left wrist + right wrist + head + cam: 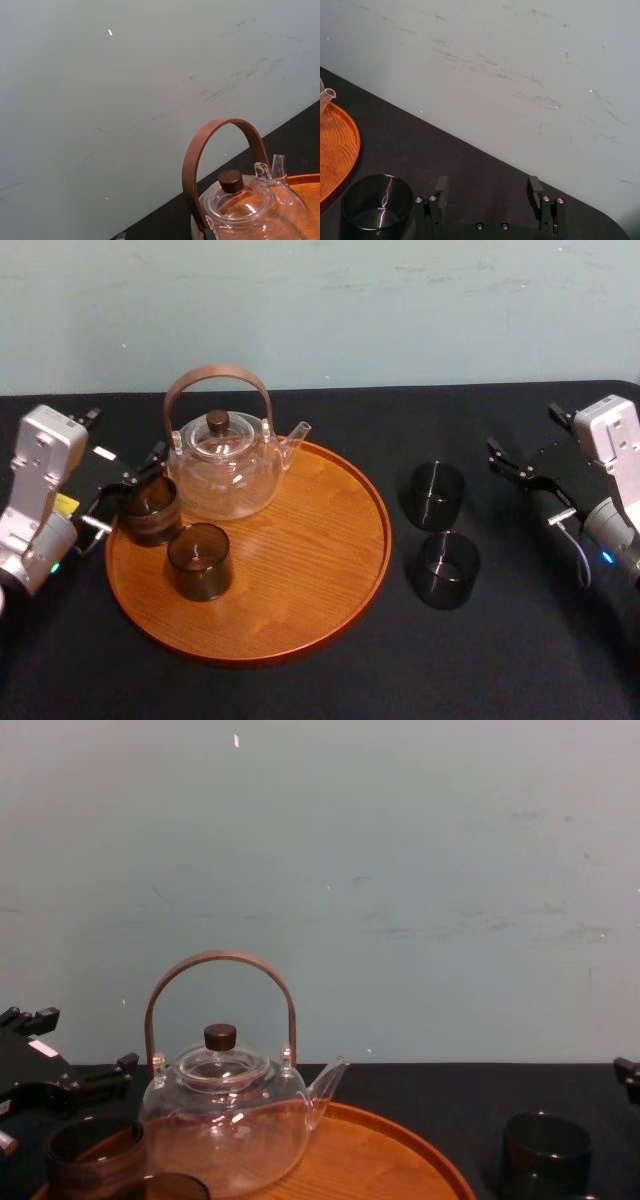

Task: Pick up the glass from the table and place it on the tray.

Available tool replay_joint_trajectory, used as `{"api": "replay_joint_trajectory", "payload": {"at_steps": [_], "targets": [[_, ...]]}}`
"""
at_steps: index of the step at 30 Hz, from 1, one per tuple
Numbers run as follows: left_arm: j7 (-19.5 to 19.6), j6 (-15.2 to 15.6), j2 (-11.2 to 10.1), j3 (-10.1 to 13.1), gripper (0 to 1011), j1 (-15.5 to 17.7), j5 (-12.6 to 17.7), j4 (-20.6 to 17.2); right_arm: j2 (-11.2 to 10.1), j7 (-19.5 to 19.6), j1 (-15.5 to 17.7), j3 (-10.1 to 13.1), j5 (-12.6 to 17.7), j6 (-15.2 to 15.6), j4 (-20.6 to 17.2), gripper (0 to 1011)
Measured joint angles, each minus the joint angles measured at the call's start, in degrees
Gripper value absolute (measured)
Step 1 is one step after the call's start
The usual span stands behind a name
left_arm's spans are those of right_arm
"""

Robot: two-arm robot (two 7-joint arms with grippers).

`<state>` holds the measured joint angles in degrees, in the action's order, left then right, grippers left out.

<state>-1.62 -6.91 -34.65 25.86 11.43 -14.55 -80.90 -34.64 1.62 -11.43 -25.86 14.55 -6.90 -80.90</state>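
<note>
The front tray glass (200, 560) is cut by the chest view's lower edge down to a sliver of rim. In the left wrist view, the left gripper's (126, 432) fingers (206, 234) show just their tips, and the teapot's (225, 465) lower body is cropped. All the glasses are dark and smoky, so what they hold cannot be made out.

There are four glasses, one glass teapot, one round wooden tray (300, 580) and two grippers.

Nearest stand the front tray glass, on the tray's left half, and the front table glass (447, 568), on the black table (500, 660) just right of the tray's rim. Close behind that one is the rear table glass (437, 495). It sits on the tray side of the right gripper's (522, 427) inner finger, beside it, and the fingers are spread wide apart.

The rear tray glass (150, 510) sits at the tray's left edge, just beside the base of the left gripper's inner finger. Those fingers are also spread wide.

Farthest, the teapot stands at the tray's rear left, about level with that finger's tip, with its spout pointing right.
</note>
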Motion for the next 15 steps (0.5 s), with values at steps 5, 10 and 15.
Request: {"api": "replay_joint_trajectory", "payload": {"at_steps": [5,10,15], "targets": [[0.0,0.0,0.0,0.0,1001,0.0,0.0,0.0,0.0,0.0,0.0,0.0,0.0,0.0,0.0,1002],[0.0,0.0,0.0,0.0,1001,0.0,0.0,0.0,0.0,0.0,0.0,0.0,0.0,0.0,0.0,1002],[0.0,0.0,0.0,0.0,1001,0.0,0.0,0.0,0.0,0.0,0.0,0.0,0.0,0.0,0.0,1002]]}}
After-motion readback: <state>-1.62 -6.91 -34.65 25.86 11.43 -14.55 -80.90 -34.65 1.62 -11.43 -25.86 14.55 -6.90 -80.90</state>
